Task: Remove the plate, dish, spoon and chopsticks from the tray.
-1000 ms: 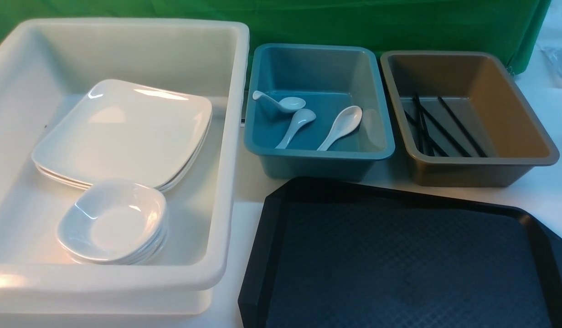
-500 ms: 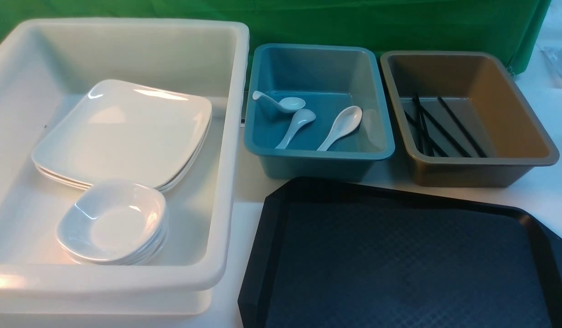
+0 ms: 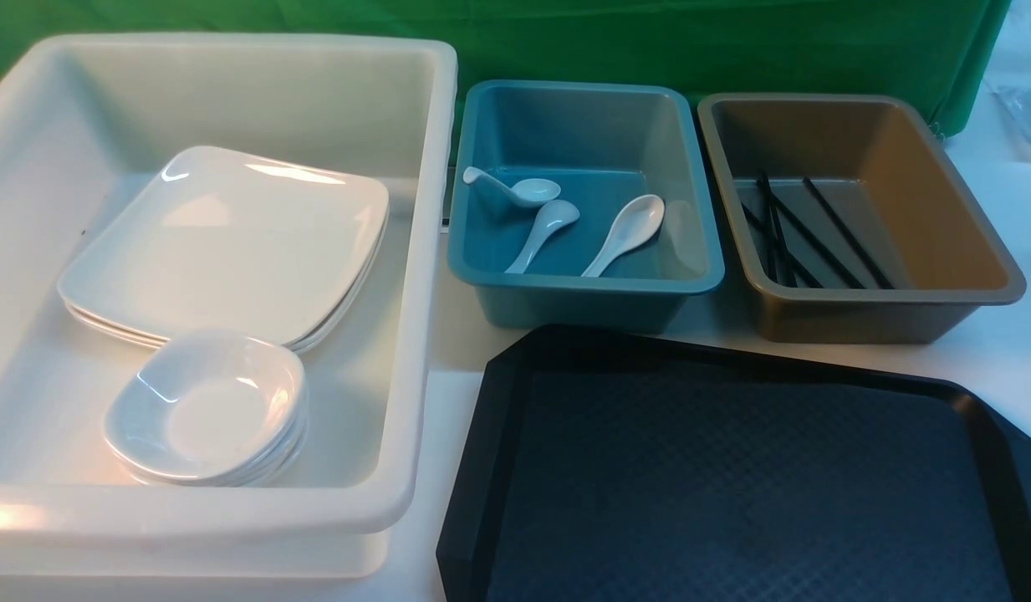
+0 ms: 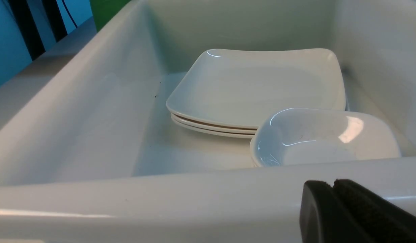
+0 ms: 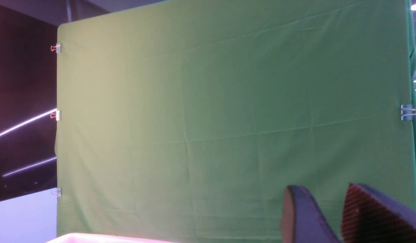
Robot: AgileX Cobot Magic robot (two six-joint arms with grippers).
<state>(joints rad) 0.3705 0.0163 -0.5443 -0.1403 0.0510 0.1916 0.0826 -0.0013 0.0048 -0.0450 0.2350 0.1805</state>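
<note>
The plate (image 3: 231,238) lies stacked in the white tub (image 3: 431,251), beyond the left gripper (image 4: 332,189), jaws together; right gripper (image 5: 324,202) jaws apart, empty, facing the green backdrop (image 5: 228,118).

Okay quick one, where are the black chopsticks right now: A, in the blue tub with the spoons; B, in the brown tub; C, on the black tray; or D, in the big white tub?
B: the chopsticks lie on the floor of the brown tub, while the tray shows nothing on it.
</note>
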